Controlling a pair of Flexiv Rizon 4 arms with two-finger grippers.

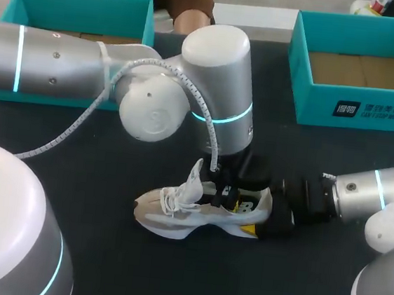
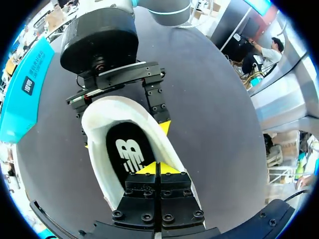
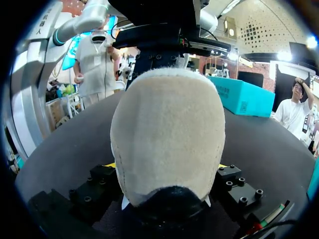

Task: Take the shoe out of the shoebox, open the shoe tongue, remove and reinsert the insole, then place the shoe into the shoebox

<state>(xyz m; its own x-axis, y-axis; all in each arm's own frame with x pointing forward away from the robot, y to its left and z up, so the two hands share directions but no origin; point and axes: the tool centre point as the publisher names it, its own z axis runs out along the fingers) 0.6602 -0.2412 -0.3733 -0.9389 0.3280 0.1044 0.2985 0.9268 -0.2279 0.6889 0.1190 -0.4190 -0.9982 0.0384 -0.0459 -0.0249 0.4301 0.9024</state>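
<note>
Dark tabletop (image 1: 141, 275) stretches in front of you, with one white and grey shoe (image 1: 197, 211) standing upright on its sole around the middle, a little closer to the near edge. Its toe points toward the left edge and its heel toward the right edge. The white laces (image 1: 178, 195) hang loose over the front of the shoe.

Your right gripper (image 3: 167, 172) comes in low from the right edge and clamps the heel, one finger pressed to each side of it.

Your left gripper (image 2: 157, 168) hangs straight down over the shoe's mouth. Its two yellow tips are pressed together, just above the black insole (image 2: 127, 154), which lies flat inside the shoe. You cannot tell whether the tips touch the insole.

Farther back, a left teal box (image 1: 150, 23) sits at the far left corner, partly behind your left arm. A right teal box (image 1: 370, 113) sits at the far right corner, open at the top, its brown cardboard floor showing.
</note>
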